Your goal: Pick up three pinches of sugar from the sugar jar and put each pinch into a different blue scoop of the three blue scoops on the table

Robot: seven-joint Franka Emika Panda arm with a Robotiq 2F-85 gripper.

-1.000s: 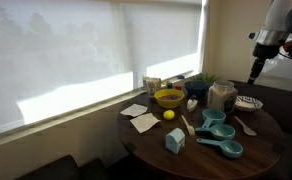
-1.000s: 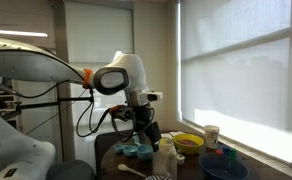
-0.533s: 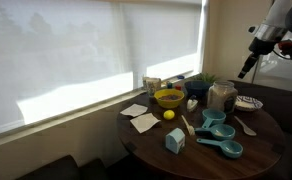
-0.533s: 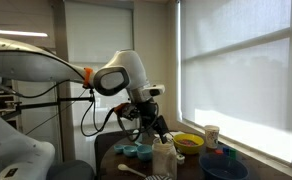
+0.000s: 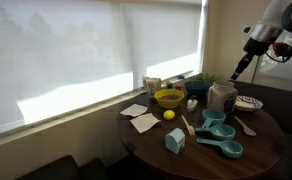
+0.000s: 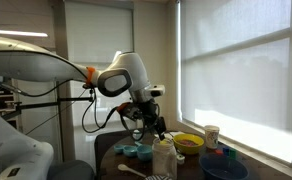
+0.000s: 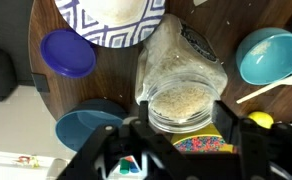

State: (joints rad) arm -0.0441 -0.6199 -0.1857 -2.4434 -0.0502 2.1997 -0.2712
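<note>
The sugar jar stands open on the round table, with pale sugar showing through its mouth; it also shows in an exterior view and the wrist view. The three blue scoops lie in a row in front of the jar and show in an exterior view; one scoop bowl is in the wrist view. My gripper is open and empty, its fingers spread either side of the jar mouth, hovering above the jar in both exterior views.
A yellow bowl, a lemon, a pale-blue carton box, a white spoon and napkins lie on the table. A patterned plate, a purple lid and a blue bowl are beside the jar.
My gripper has moved a short way sideways above the table to a spot over the sugar jar. Nothing on the table has moved.
</note>
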